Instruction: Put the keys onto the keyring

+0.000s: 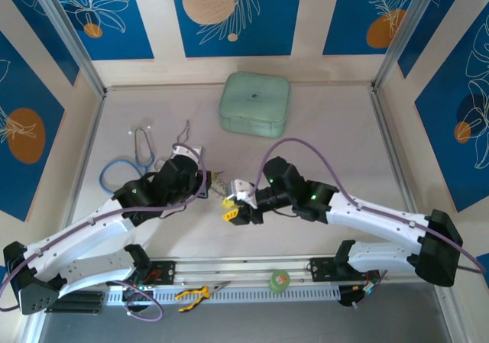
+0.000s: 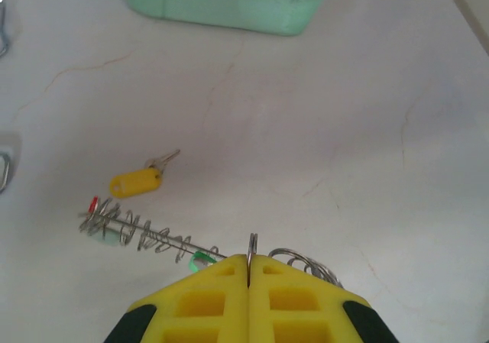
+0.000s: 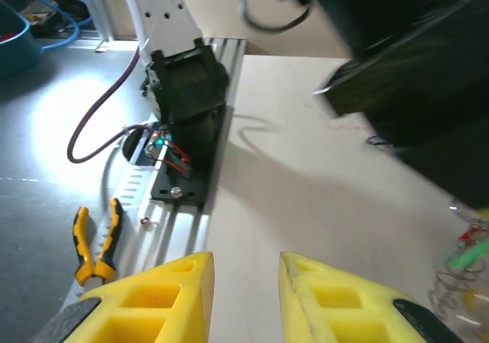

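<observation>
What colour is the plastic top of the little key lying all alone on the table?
Yellow. The key shows best in the left wrist view.

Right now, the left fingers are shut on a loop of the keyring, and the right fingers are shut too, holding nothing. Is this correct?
Not quite: the right fingers are open, a clear gap between them, in the right wrist view. The left fingers are shut on a loop of the keyring.

The keyring (image 2: pixel 145 234) is silvery with red and green flecks; the lone key's head is yellow; the case (image 1: pixel 254 103) mint green; the table (image 1: pixel 336 129) pale beige.
</observation>
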